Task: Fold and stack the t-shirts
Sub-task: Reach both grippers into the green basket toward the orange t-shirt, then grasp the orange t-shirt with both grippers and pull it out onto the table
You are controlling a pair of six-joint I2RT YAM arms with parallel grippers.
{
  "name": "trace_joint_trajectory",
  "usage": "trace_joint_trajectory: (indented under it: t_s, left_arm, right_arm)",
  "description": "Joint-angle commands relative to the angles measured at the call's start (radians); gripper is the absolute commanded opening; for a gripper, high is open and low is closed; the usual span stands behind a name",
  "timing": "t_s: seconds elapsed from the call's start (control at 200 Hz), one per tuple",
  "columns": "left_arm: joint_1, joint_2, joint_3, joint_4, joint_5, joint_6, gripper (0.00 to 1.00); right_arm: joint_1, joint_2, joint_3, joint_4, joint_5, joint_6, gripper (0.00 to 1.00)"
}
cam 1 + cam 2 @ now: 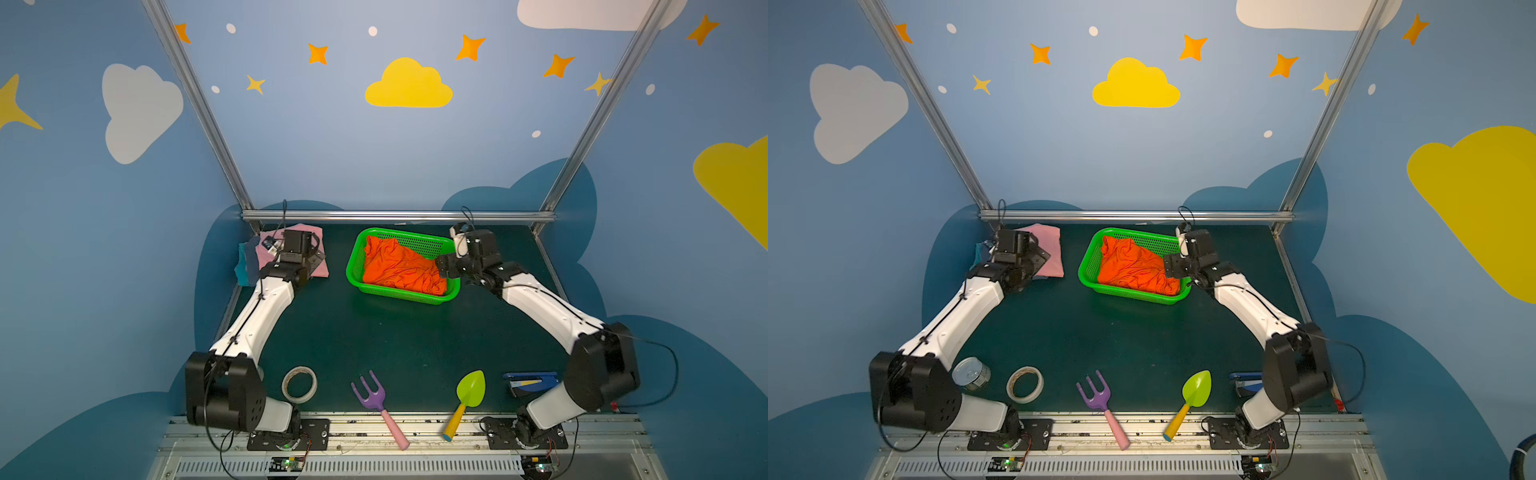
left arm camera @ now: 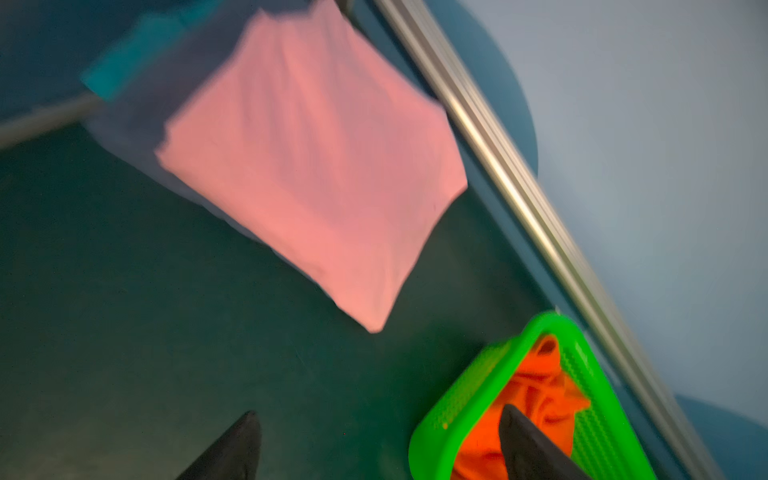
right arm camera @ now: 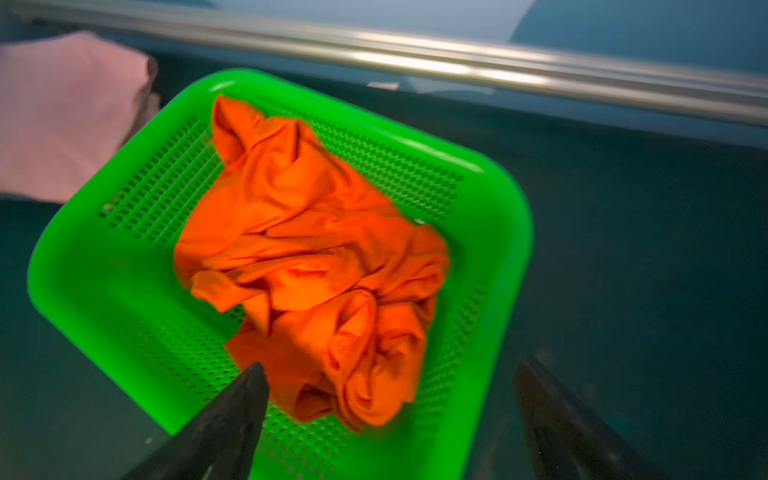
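A crumpled orange t-shirt (image 1: 399, 266) (image 1: 1133, 268) (image 3: 316, 257) lies in the green basket (image 1: 353, 266) (image 3: 104, 291) at the back middle of the table. My right gripper (image 1: 442, 266) (image 3: 390, 370) hangs open over the basket's right end, above the shirt's bunched edge and holding nothing. At the back left is a stack with a folded pink t-shirt (image 2: 311, 166) (image 1: 322, 268) on top, then a grey-blue one (image 2: 137, 124) and a teal one (image 2: 124, 62). My left gripper (image 1: 309, 255) (image 2: 380, 419) hovers over that stack, open and empty.
Along the front edge lie a tape roll (image 1: 299, 384), a purple toy fork (image 1: 370, 390), a green trowel (image 1: 471, 388) and a blue stapler (image 1: 530, 382). A tin can (image 1: 971, 374) stands by the left arm's base. An aluminium rail (image 1: 395, 216) bounds the back.
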Motion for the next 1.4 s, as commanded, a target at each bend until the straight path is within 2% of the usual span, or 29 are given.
trace_joint_trajectory:
  t_s: [0.0,0.13,0.315,0.396,0.436,0.461,0.506,0.526,0.576,0.796,0.976,1.036,1.071,1.151,1.237,1.307,1.397]
  left_arm:
    - [-0.067,0.072,0.055,-0.087,0.140,0.032,0.87]
    - [-0.127,0.157,0.061,-0.081,0.183,0.021,0.85]
    - [-0.183,0.279,0.101,-0.085,0.237,0.007,0.83]
    - [-0.198,0.327,0.131,-0.086,0.256,0.008,0.82]
    - [-0.204,0.349,0.150,-0.088,0.266,0.008,0.81]
    - [-0.208,0.362,0.162,-0.088,0.271,0.010,0.80]
    - [-0.219,0.383,0.185,-0.091,0.274,0.011,0.79]
    - [-0.224,0.392,0.194,-0.091,0.276,0.013,0.78]
    - [-0.237,0.415,0.218,-0.088,0.280,0.018,0.76]
    - [-0.302,0.567,0.414,-0.102,0.315,0.042,0.62]
    - [-0.383,0.769,0.772,-0.186,0.381,0.071,0.59]
    - [-0.414,0.847,0.937,-0.241,0.415,0.080,0.63]
    - [-0.430,0.893,1.043,-0.274,0.438,0.087,0.68]
    - [-0.456,0.989,1.281,-0.356,0.473,0.101,0.77]
    - [-0.462,1.055,1.473,-0.423,0.508,0.105,0.80]
    - [-0.445,1.052,1.532,-0.469,0.515,0.106,0.80]
    - [-0.404,0.966,1.459,-0.490,0.513,0.116,0.80]
  right_arm:
    - [0.034,0.167,0.167,-0.130,-0.144,-0.037,0.90]
    - [0.048,0.394,0.390,-0.258,-0.203,-0.007,0.89]
    - [0.058,0.707,0.754,-0.552,-0.165,0.068,0.89]
    - [0.068,0.803,0.849,-0.622,-0.153,0.058,0.87]
    - [0.073,0.834,0.872,-0.640,-0.162,0.051,0.83]
    - [0.074,0.844,0.881,-0.647,-0.169,0.051,0.76]
    - [0.076,0.850,0.880,-0.647,-0.179,0.053,0.60]
    - [0.076,0.847,0.876,-0.645,-0.184,0.055,0.46]
    - [0.075,0.827,0.868,-0.640,-0.173,0.064,0.00]
    - [0.033,0.574,0.844,-0.637,-0.046,0.096,0.00]
    - [-0.007,0.261,0.806,-0.588,0.086,0.148,0.00]
    - [-0.002,0.152,0.745,-0.500,0.098,0.132,0.00]
    - [0.005,0.081,0.678,-0.414,0.074,0.079,0.00]
    - [0.041,-0.097,0.465,-0.115,0.083,0.052,0.00]
    - [0.085,-0.187,0.412,-0.020,0.094,0.040,0.00]
    - [0.123,-0.206,0.444,-0.046,0.094,0.024,0.00]
    - [0.167,-0.207,0.470,-0.057,0.047,-0.003,0.00]
